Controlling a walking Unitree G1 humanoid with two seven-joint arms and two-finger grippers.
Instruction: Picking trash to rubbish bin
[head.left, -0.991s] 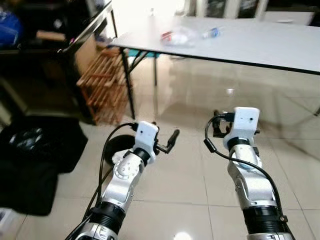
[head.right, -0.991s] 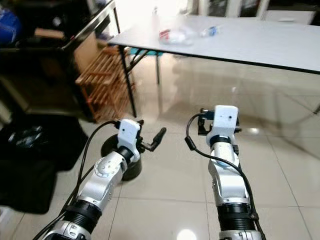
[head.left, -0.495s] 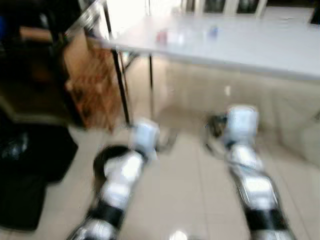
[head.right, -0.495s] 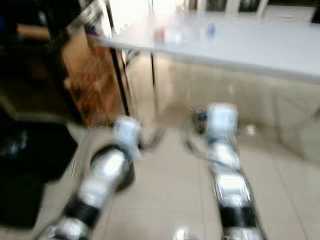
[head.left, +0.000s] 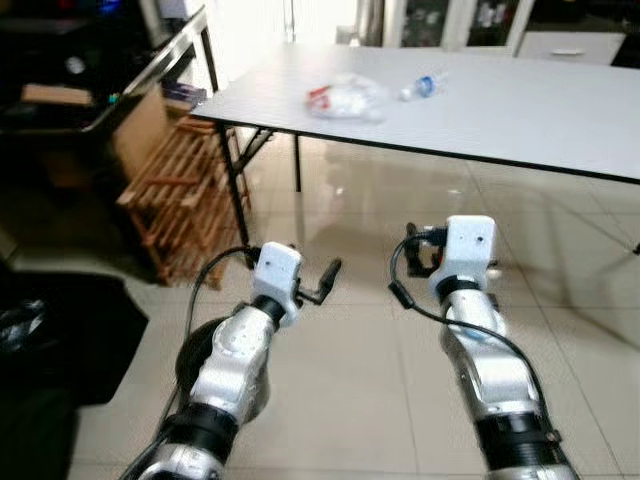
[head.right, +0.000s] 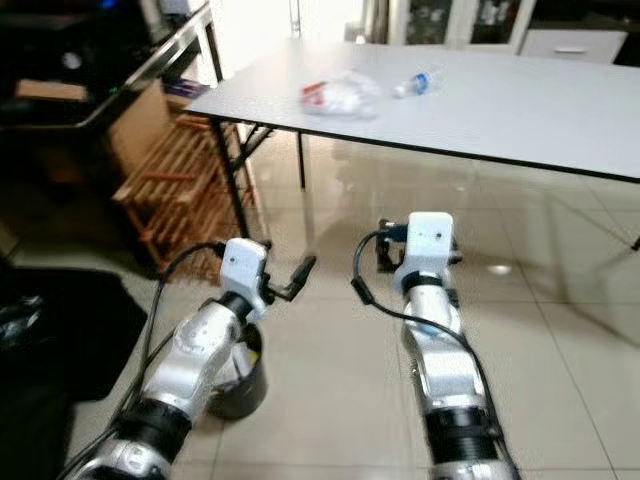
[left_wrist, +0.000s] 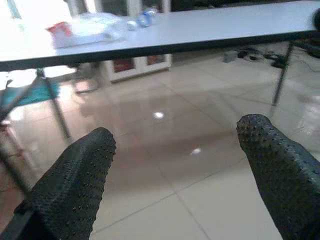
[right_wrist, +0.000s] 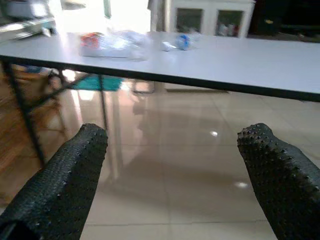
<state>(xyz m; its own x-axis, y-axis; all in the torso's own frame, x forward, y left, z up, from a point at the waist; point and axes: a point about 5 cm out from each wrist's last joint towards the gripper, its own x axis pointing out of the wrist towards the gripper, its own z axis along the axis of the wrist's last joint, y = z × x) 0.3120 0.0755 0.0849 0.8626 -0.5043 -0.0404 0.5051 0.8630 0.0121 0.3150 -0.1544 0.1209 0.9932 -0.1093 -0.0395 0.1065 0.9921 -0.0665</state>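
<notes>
Left eye view: the crumpled plastic bag (head.left: 345, 97) and small bottle (head.left: 421, 85) lie upper centre on the worktop (head.left: 520, 110), well ahead of both spread, empty end effectors, left end effector (left_wrist: 170, 165) and right end effector (right_wrist: 172, 172). The bottle's long axis runs diagonally; the right arm looks nearer.

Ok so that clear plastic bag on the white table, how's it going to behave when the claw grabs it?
The crumpled clear plastic bag looks thin and wrinkled, so it will probably be floppy and collapse under a pinch. It seems light for its bulk and may slide on the smooth white table if pushed. The small bottle lying beside it would likely roll.
</notes>
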